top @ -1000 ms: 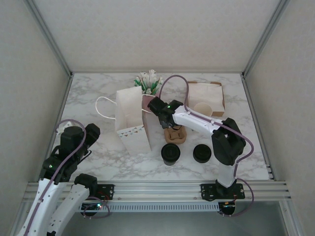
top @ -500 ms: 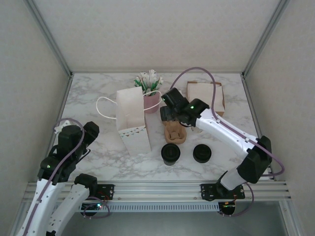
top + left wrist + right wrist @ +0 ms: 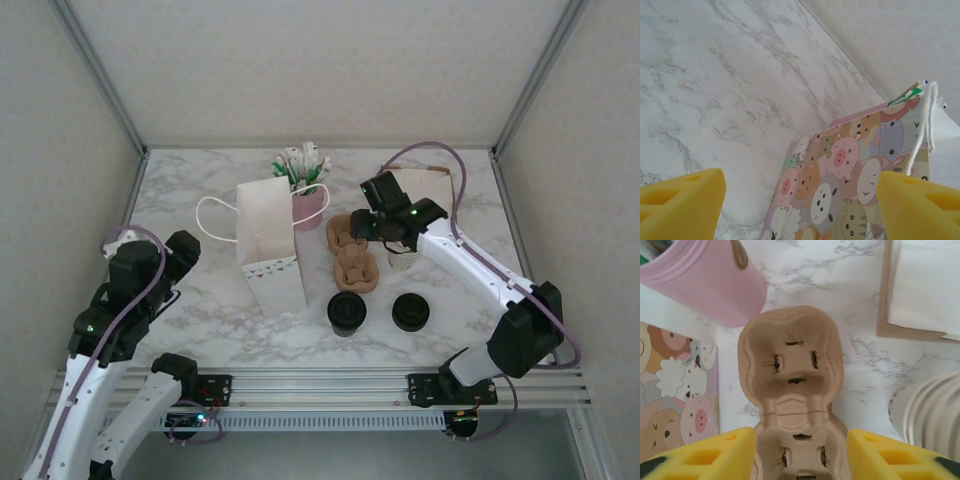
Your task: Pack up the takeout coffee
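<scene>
Right gripper hangs with jaws apart astride the pulp cup carrier, apparently lining up a grasp. Left gripper, likewise apart, faces the animal-print paper bag. The takeout coffee stands unheld just nearside of the carrier.

White table veined grey like marble, white bag printed with pastel cartoon animals, pink cup, tan cardboard cup carrier, coffee cup topped in black, bright yellow gripper pads
</scene>
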Tool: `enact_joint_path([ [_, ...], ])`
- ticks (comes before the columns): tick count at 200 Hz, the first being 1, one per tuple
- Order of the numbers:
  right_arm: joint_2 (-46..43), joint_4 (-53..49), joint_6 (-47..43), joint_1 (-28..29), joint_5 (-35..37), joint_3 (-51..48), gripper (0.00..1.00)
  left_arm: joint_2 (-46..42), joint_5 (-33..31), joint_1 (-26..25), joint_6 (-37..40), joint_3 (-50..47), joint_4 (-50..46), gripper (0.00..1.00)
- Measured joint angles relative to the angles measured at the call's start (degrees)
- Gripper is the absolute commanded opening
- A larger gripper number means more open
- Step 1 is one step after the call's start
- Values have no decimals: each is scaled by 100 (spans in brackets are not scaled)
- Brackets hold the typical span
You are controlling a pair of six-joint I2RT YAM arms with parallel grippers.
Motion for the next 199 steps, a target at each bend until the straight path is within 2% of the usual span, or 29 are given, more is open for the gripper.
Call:
enact_joint_path([
  [41, 568, 72, -92, 0, -170, 0, 43, 9, -42, 0, -22, 214, 22, 87],
  [103, 868, 72, -208, 0, -192, -7, 48, 457, 201, 7, -42, 284, 199, 88],
  [199, 1410, 66, -321, 243, -192, 2, 52, 339, 258, 17, -66, 262, 245, 88],
])
